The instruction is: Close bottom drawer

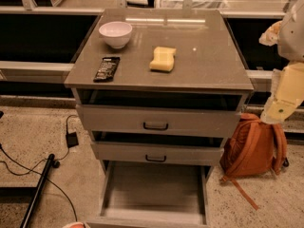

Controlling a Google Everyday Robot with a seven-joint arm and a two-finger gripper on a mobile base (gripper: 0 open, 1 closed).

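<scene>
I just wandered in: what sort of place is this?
Probably a lab or office test area: a grey cabinet with its bottom drawer pulled out, loose cables on the floor, a backpack beside it. The robot's gripper hangs at the right edge.

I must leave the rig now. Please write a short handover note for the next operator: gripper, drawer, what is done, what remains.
Gripper: at the right edge of the view, raised to about the level of the cabinet top, well away from the drawers.
Bottom drawer: pulled far out toward the camera; its inside looks bare.
Done: nothing yet, the drawer is not closed.
Left: probably lower the gripper to the drawer's front panel and push it fully in.
</scene>
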